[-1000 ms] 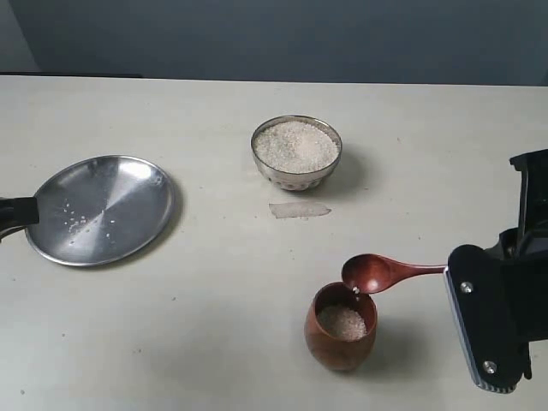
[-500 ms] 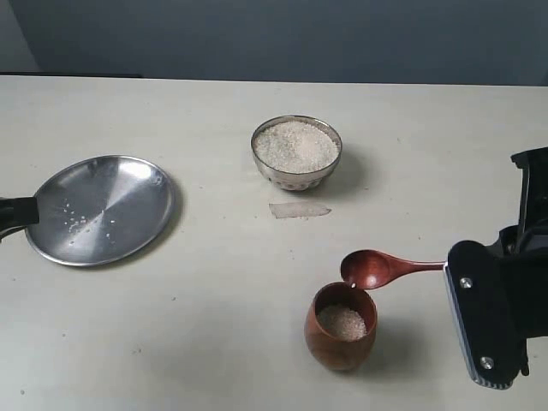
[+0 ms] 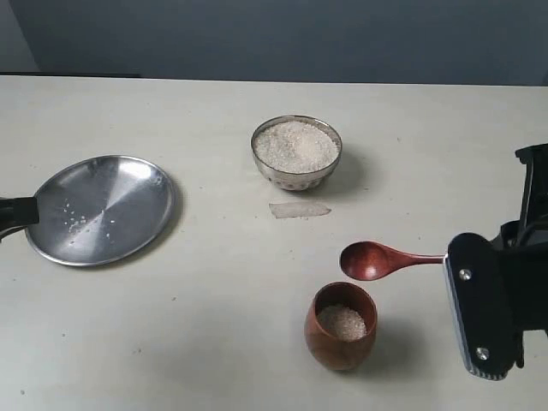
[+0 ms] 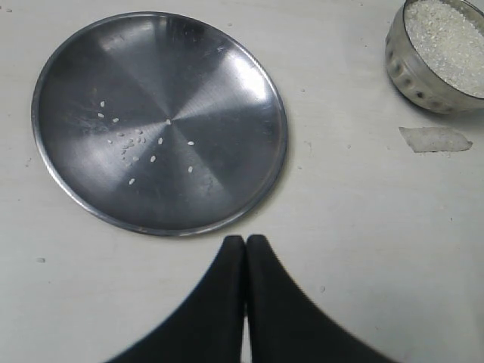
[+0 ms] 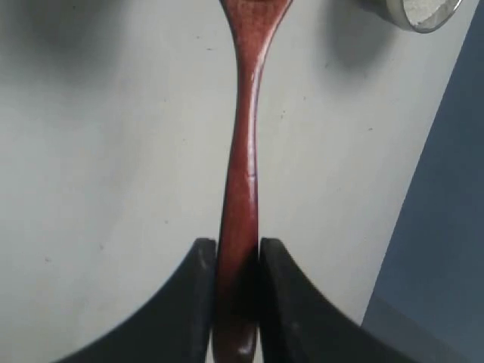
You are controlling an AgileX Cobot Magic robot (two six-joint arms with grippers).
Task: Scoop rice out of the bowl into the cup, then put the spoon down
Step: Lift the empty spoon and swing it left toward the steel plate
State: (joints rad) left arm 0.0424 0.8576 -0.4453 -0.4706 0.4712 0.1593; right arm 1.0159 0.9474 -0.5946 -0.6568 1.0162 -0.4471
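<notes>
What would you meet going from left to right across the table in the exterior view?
Wide flat steel plate → small round steel bowl of white rice → dark reddish-brown wooden spoon → right gripper.

I seem to work at a lab test bench: a plain pale table (image 3: 197,325) before a flat dark backdrop (image 3: 274,38), with a steel plate (image 3: 128,193), steel bowl (image 3: 295,181) and wooden cup (image 3: 330,351) spaced apart like props.
</notes>
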